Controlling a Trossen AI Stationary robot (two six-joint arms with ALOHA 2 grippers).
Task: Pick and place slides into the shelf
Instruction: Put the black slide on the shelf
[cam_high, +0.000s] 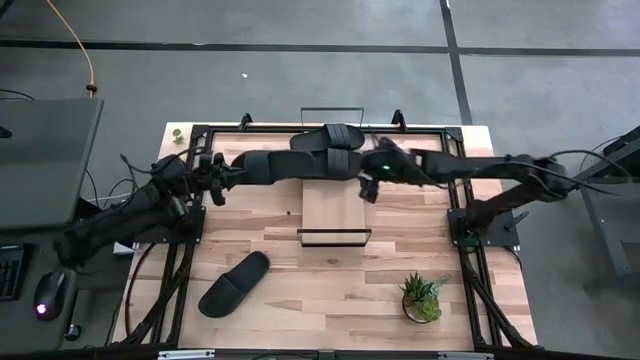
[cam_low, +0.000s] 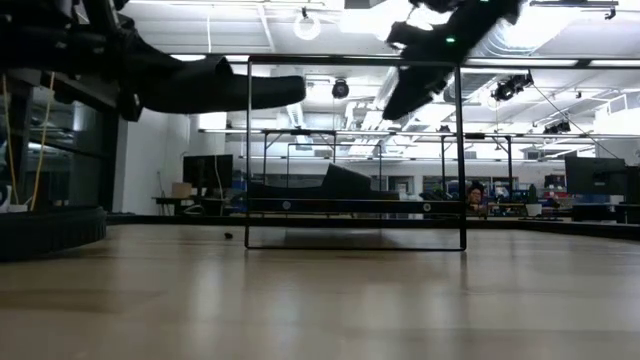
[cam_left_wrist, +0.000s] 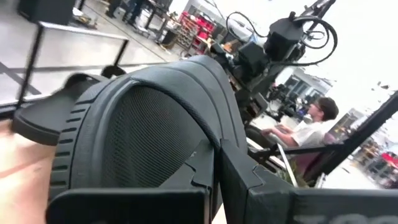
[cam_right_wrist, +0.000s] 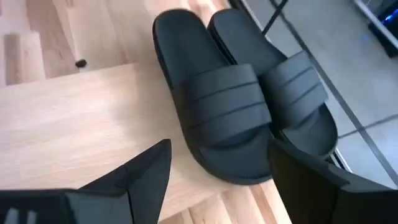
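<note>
Two slides (cam_high: 326, 137) lie side by side at the shelf's (cam_high: 334, 205) far end. Above the shelf, the left gripper (cam_high: 225, 170) has its fingers clamped on a third slide (cam_high: 300, 165), while the right gripper (cam_high: 368, 185) hovers with its fingers apart. A fourth slide (cam_high: 234, 283) rests on the bench (cam_high: 330, 290) well to the left of a potted plant (cam_high: 422, 297).

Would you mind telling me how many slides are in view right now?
4: two side by side on the shelf at its far end, one held in the left gripper, one lying on the table.
</note>
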